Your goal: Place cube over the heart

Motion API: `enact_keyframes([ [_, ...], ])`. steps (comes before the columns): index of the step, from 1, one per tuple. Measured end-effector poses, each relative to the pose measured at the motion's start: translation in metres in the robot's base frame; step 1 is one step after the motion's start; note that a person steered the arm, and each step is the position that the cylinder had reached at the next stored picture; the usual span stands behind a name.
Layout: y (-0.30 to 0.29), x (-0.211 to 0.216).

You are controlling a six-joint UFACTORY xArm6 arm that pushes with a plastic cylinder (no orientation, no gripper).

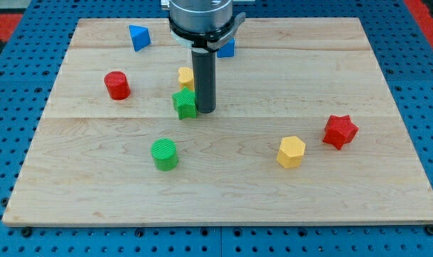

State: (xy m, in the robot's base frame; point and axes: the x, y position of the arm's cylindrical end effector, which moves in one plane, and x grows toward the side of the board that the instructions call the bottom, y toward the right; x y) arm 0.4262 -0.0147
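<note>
A blue cube [227,48] sits near the view's top, partly hidden behind the arm's body. A yellow block [185,76], probably the heart, lies lower left of the cube, its right side hidden by the rod. My tip [205,111] rests on the board just right of a green star [185,103], touching or nearly touching it. The tip is just below the yellow block and well below the blue cube.
A blue triangular block [138,37] lies at the top left. A red cylinder [117,85] is at the left, a green cylinder [164,154] below the star. A yellow hexagon [291,151] and a red star [339,131] lie at the right. The wooden board [223,203] sits on a blue pegboard.
</note>
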Motion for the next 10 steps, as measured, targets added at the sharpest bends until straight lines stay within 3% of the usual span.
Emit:
enact_keyframes([
  [2, -0.097, 0.032],
  [3, -0.09, -0.012],
  [4, -0.16, -0.006],
  [6, -0.053, -0.043],
  [8, 0.005, -0.069],
  [9, 0.059, -0.061],
  [10, 0.084, -0.096],
])
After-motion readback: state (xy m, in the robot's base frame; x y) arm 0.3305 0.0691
